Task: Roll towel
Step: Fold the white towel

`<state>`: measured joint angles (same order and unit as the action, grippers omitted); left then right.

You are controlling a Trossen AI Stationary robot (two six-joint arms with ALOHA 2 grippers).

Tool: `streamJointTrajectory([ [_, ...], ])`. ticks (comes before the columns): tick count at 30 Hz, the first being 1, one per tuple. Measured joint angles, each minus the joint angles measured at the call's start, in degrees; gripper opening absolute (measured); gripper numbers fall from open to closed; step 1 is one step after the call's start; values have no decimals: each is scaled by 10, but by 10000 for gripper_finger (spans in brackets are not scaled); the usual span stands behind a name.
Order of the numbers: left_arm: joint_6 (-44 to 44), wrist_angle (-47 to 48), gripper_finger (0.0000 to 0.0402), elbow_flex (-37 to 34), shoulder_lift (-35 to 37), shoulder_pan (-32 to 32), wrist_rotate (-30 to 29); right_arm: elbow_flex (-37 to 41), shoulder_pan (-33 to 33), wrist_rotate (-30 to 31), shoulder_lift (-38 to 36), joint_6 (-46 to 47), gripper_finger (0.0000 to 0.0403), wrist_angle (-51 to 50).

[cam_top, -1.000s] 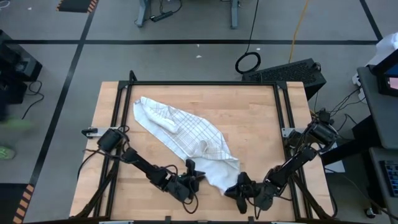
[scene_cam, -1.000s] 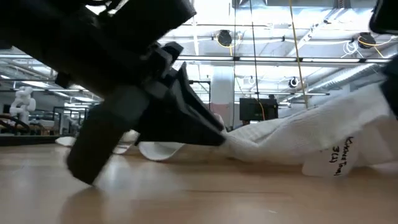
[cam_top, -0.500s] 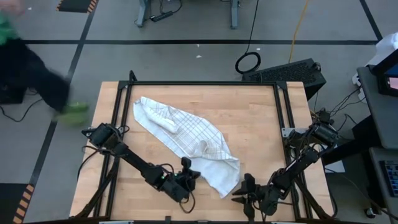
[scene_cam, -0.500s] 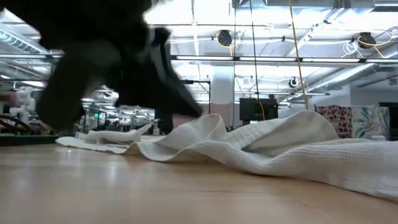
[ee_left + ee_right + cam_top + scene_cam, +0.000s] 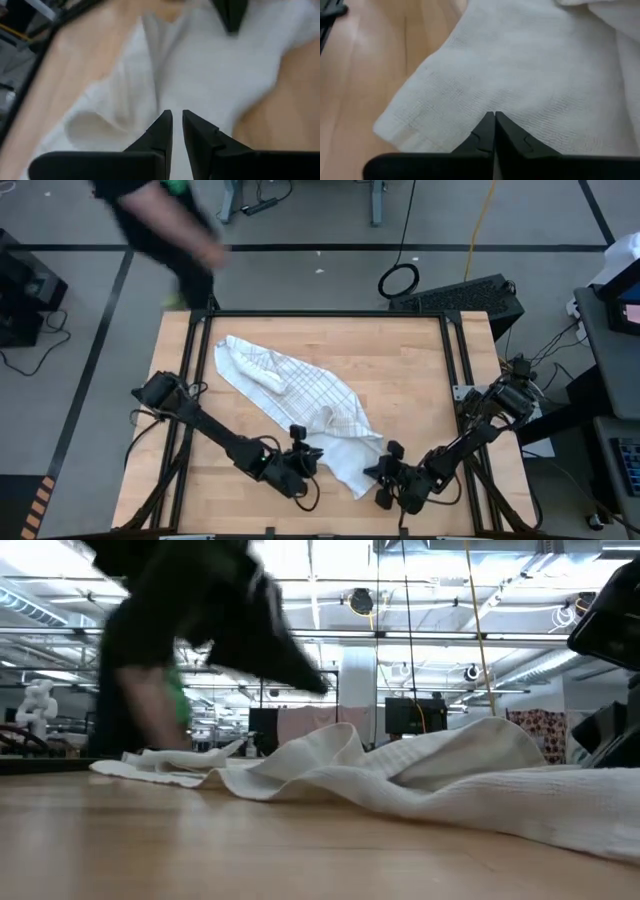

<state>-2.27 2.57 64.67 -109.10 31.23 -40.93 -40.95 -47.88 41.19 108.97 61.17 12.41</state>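
The towel [image 5: 300, 395] lies crumpled on the wooden table [image 5: 420, 360], running from the far left toward the near middle; its folds rest on the wood [image 5: 400, 780]. My left gripper [image 5: 303, 442] hangs above the towel's near-left edge. Its fingers [image 5: 177, 117] stand only a thin slit apart with nothing between them, and it is clear of the cloth in the low view [image 5: 300, 670]. My right gripper [image 5: 378, 468] is shut, and its tips [image 5: 494, 116] point slanting down at the towel's plain white near end [image 5: 530, 65]. My right gripper's shut fingertips [image 5: 487, 125] sit at the towel's surface, a little in from its hemmed near edge [image 5: 405, 135], coming slanting down from the table's near right. I cannot tell whether they touch the cloth. The towel lies flat there.
A person [image 5: 160, 220] moves past the table's far left corner, blurred in the low view [image 5: 150, 680]. A black metal frame [image 5: 330, 313] borders the tabletop. Bare wood [image 5: 420, 380] lies to the right of the towel.
Both grippers have let go of the towel's near end, which was lifted a second ago and has dropped flat on the table. My left gripper has risen. My right gripper drew back toward the near edge, then came down toward the towel and shut. The person has walked around the far left.
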Motion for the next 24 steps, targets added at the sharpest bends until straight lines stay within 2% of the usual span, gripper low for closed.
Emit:
streamJointTrajectory([
  [3,57,-2,52,0,7,-29,9,1,-5,8,-7,7,9,-5],
  [5,109,-8,56,-1,6,-48,36,3,-6,4,-30,-16,12,-26],
  [8,208,-29,76,0,-7,-66,102,4,-7,-10,-82,-46,13,-69],
  [10,248,-38,95,-2,-13,-75,109,4,-6,-3,-117,-64,13,-95],
  [14,266,-67,131,0,-14,-98,113,4,-6,21,-153,-109,13,-124],
  [16,256,-62,144,-1,-20,-110,136,3,-6,47,-156,-125,13,-121],
  [19,260,-43,151,-6,-30,-124,147,3,-5,71,-141,-138,13,-106],
  [24,328,-33,152,-6,-43,-135,147,3,-1,80,-111,-143,13,-90],
])
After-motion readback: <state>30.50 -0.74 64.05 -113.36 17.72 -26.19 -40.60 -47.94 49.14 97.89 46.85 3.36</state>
